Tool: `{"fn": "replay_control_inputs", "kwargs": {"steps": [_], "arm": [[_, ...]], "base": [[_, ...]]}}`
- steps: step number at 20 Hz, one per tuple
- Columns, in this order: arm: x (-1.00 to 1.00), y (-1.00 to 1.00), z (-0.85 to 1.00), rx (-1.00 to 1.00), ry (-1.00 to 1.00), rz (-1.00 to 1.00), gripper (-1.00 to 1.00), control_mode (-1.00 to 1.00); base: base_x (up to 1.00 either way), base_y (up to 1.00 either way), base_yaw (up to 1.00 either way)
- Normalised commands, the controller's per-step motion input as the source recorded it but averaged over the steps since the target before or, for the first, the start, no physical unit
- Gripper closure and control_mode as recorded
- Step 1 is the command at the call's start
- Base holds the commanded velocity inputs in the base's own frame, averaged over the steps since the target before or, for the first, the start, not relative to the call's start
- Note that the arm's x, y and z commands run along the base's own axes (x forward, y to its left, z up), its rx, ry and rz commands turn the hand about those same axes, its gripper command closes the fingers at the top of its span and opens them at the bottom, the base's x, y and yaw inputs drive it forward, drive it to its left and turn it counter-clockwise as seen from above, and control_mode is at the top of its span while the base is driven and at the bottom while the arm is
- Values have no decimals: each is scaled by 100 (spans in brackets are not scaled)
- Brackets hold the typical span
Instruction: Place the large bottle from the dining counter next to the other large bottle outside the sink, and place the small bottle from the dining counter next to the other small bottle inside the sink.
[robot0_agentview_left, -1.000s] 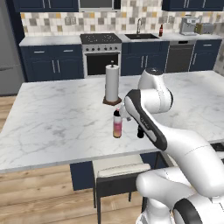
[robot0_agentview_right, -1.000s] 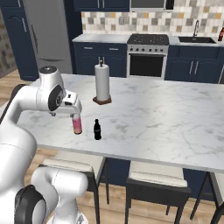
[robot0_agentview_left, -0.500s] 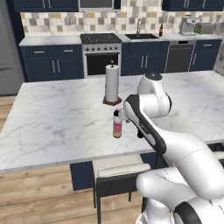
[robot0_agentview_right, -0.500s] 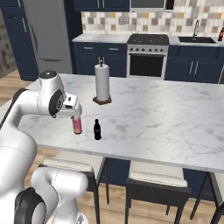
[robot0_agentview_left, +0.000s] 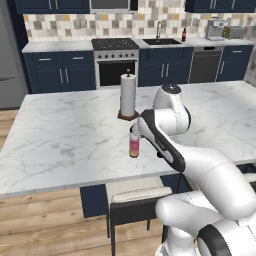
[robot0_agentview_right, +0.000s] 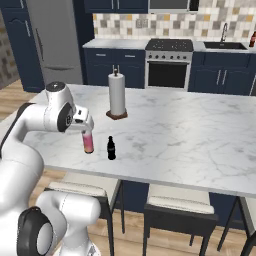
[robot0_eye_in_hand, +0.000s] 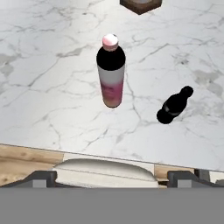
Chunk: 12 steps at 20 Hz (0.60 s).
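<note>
The large bottle, pink-capped with a dark upper part and a pink lower part, is standing upright on the marble table near its front edge, lying ahead of the gripper and roughly centred between its fingertips in the hand view; no part of the gripper is touching it. The small bottle, dark throughout, is standing just beside the large one, apart from it, on the side toward the middle of the table in the right base view. The gripper is standing with its jaws spread wide, its two dark fingertips showing far apart at the bottom corners of the hand view, and it is holding nothing. In the right base view the white arm is bending up from the base and folding over at the elbow, carrying the hand above and just in front of the large bottle, at the table's front edge. A paper towel roll on a wooden stand is standing farther back on the table, well apart from both bottles
</note>
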Motion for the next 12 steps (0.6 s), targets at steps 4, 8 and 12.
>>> {"fn": "replay_control_inputs", "kwargs": {"steps": [4,8,12], "arm": [[25,8,-3,0,-3,0,-100,-100],[23,6,-7,0,0,0,-100,-100],[21,7,-16,0,0,0,-100,-100]], "base": [[0,0,0],[0,0,0],[0,0,0]]}}
